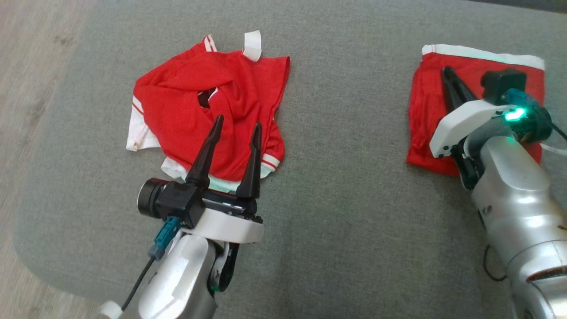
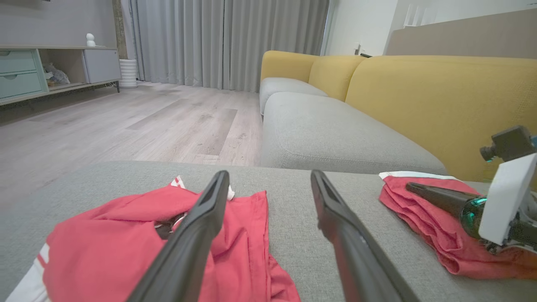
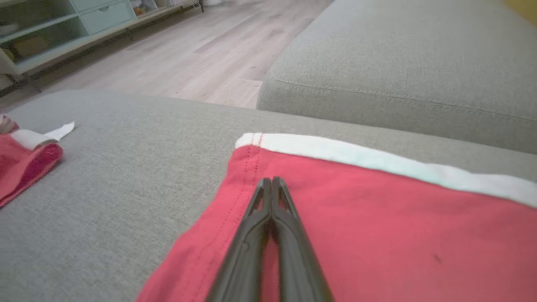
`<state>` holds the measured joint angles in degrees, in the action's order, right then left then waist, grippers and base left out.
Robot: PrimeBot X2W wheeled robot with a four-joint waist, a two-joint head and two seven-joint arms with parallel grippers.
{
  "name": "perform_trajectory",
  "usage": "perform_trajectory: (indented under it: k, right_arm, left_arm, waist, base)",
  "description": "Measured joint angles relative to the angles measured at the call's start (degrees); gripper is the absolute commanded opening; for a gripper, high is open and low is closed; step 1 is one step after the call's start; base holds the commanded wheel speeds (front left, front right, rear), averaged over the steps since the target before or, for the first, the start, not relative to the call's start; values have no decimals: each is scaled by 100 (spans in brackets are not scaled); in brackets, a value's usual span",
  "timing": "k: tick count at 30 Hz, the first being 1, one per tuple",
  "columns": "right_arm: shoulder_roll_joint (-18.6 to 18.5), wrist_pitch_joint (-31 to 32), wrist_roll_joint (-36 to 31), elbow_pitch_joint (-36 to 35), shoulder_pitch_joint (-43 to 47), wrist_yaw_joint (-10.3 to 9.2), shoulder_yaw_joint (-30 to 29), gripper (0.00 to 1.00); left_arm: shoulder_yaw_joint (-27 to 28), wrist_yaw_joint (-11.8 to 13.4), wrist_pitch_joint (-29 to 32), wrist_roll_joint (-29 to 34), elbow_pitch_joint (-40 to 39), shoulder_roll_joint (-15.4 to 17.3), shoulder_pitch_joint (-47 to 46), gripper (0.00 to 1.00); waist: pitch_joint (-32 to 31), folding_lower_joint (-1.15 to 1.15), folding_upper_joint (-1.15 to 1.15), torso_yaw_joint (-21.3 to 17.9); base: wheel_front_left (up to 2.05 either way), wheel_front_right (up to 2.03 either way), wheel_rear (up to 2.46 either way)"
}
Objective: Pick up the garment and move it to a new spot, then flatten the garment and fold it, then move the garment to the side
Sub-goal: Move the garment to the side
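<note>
left gripper (image 1: 238, 122) held spread wide, nothing grasped, fingers pointed forward over near edge of crumpled red garment (image 1: 177, 102) | right gripper (image 1: 445, 70) clenched, empty, fingers laid low across folded red garment (image 1: 423, 119), contact unclear | both garments seen well apart on grey cushion (image 1: 345, 199)

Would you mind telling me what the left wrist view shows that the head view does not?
Left wrist view, not head view: yellow sofa back, grey curtains, cabinet. Head view, not left wrist view: the right arm's silver forearm. Both: the crumpled red garment, the folded red garment under the shut right hand, and the open left hand.
</note>
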<state>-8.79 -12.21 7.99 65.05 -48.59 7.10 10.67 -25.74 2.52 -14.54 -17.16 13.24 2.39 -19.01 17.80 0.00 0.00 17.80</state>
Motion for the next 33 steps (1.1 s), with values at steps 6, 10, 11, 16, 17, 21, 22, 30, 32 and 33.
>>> perform_trajectory:
  k: [6,10,11,16,17,21,22,30,32,33]
  right_arm:
    - [41,-198,344,-282,75,0,118,0]
    - [-1,-211,519,-1037,463,0,-147,0]
    - [-12,-215,510,-1268,626,0,-213,0]
    - [88,-216,372,-2361,1730,0,-825,0]
    - [125,-216,292,-2574,1956,0,-957,71]
    - [354,-215,51,-3392,2788,0,-1311,100]
    - [417,-216,15,-3596,2977,0,-1365,100]
    - [569,-216,7,-4495,4189,0,-1462,100]
    - [589,-216,111,-4513,4299,0,-1340,100]
    - [595,-216,141,-4518,4319,0,-1302,100]
  left_arm:
    - [107,-1,0,10,96,0,7,100]
    - [225,-3,0,11,109,0,66,100]
    - [248,-4,0,19,116,0,99,100]
    - [400,-9,0,257,190,1,353,100]
    - [435,-9,0,253,188,1,405,100]
    - [566,-10,0,253,188,3,579,100]
    - [591,-11,0,253,188,3,621,100]
    - [773,-56,0,421,291,8,967,100]
    - [889,-9,0,359,294,4,1072,100]
    - [939,2,0,336,293,9,1114,100]
  waist:
    - [-246,0,0,-120]
    - [-489,0,0,-277]
    - [-551,0,0,-328]
    - [-838,-1,0,-639]
    - [-885,-1,0,-705]
    - [-1057,-1,0,-945]
    - [-1091,-1,0,-998]
    - [-1274,0,0,-1338]
    - [-1282,0,0,-1418]
    - [-1285,0,0,-1452]
  base:
    - [0,0,0]
    - [0,0,0]
    - [0,0,0]
    - [0,0,0]
    - [0,0,0]
    - [0,0,0]
    - [0,0,0]
    - [0,0,0]
    - [0,0,0]
    - [0,0,0]
